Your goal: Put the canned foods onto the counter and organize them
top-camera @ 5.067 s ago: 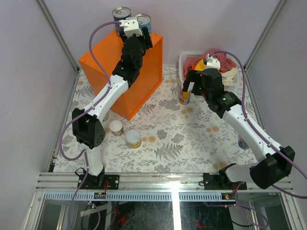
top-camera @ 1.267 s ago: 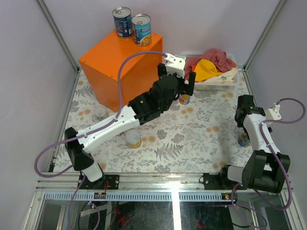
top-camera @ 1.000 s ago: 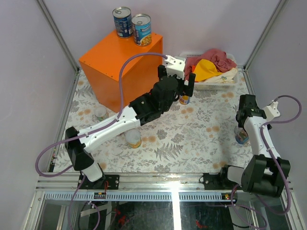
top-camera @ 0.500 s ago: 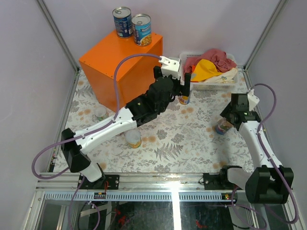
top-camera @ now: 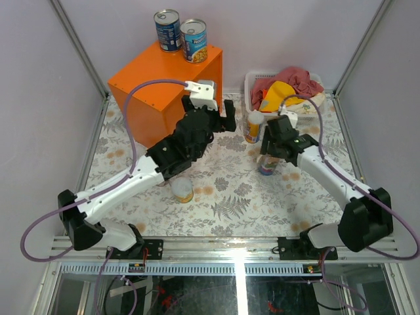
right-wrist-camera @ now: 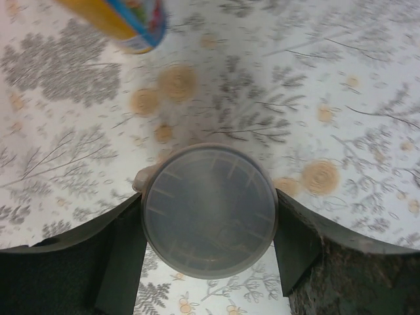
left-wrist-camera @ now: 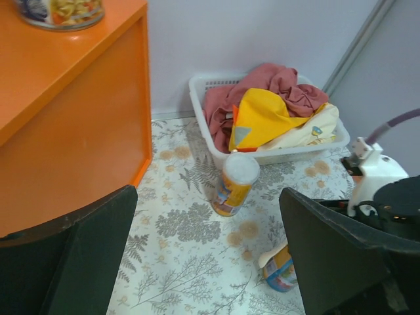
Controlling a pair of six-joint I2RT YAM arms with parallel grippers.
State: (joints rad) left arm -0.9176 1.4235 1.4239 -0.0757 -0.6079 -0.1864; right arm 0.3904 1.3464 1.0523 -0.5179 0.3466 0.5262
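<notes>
**Top external: two cans up, one in hand, more waiting**

Top external gives the score. First can [top-camera: 167, 29] and twin can [top-camera: 194, 39] stand upright, side by side, at the far corner of the counter [top-camera: 154, 75], which sits at 11 o'clock on the mat [top-camera: 230, 197]. Those two look done.

Now the live play. The right gripper [top-camera: 270, 155] is clamped on a third can [right-wrist-camera: 209, 210], and its wrist view shows a finger pressed against each side of the lid. That can is at about 3 o'clock from the mat's centre, well apart from the counter. From the left wrist it looks tilted, and I cannot tell whether it is clear of the mat.

The left gripper [left-wrist-camera: 209, 195] hangs with its fingers spread wide and nothing between them. It faces the tube [left-wrist-camera: 234, 184], which stands upright just in front of the basket [left-wrist-camera: 203, 85] at 1 o'clock. A short can [top-camera: 183, 190] waits on the mat at 7 o'clock, beside the left arm.

My read is that the job is under halfway. The third can needs carrying across to 11 o'clock, and the tube and short can are not yet picked up. Any other cans are hidden in these views.
</notes>
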